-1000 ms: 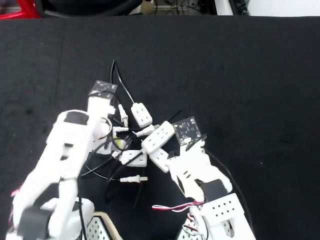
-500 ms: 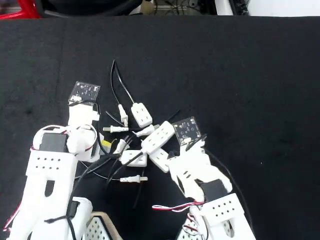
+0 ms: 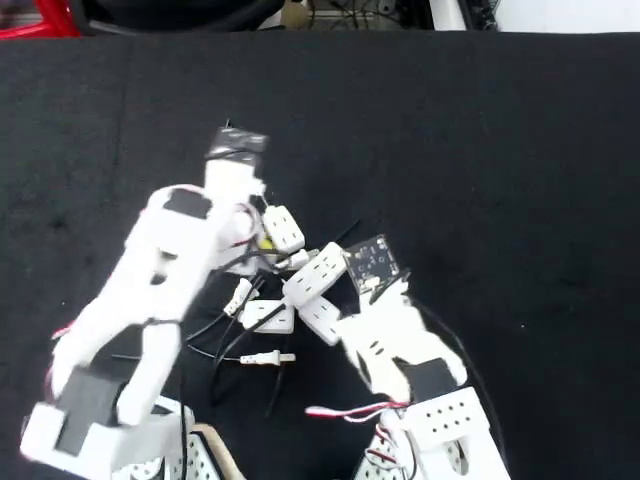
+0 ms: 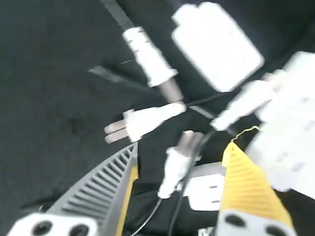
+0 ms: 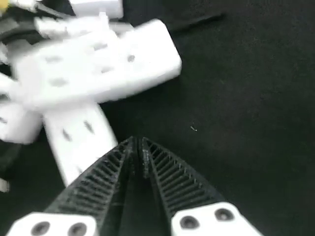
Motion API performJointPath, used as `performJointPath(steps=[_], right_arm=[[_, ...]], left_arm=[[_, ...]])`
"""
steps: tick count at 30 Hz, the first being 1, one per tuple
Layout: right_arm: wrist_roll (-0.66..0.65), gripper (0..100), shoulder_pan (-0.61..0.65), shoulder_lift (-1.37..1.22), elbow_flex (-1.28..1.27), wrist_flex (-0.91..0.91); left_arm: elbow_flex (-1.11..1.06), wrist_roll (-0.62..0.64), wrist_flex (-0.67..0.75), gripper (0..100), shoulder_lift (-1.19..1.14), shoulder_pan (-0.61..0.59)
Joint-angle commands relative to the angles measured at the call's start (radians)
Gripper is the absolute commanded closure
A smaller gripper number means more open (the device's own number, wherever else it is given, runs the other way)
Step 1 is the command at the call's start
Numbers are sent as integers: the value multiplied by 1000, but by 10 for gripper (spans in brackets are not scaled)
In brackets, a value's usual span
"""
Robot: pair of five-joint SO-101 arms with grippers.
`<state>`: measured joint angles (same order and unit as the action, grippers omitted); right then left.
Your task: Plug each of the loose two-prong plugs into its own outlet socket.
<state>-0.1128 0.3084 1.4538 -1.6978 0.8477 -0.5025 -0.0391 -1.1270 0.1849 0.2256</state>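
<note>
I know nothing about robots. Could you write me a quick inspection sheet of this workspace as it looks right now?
Surface: black cloth table, flat.
Job's things: white outlet blocks clustered mid-table; several loose plugs lying unplugged beside them.
Clutter: nothing seen.
Grippers: left gripper open above other plugs; right gripper shut, empty, near the blocks.
Cables: thin dark cables tangled among the blocks.
Surroundings: red object and dark gear beyond the table's far edge.

Clustered mid-table: white outlet blocks (image 3: 317, 275). On their near side, lying flat and unplugged: white two-prong plug (image 3: 265, 357), prongs pointing right.
</note>
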Motion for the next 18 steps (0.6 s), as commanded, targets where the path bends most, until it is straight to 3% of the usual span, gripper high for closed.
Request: performJointPath(steps=[1,2,3,7,14,18], right_arm=[[-537,974,-212,-1,65,78],[-637,975,-265,1,76,87],[-657,975,-307,1,76,84],[-526,973,-365,1,77,51],[-529,973,-397,-5,82,52],[-531,973,-397,-2,79,52]], left_arm=[[143,-14,-20,722,-20,61],[162,17,-17,722,-14,65],[176,63,0,722,-11,68],[182,241,94,721,-54,84],[205,629,284,718,-267,74],[265,669,293,721,-338,53]])
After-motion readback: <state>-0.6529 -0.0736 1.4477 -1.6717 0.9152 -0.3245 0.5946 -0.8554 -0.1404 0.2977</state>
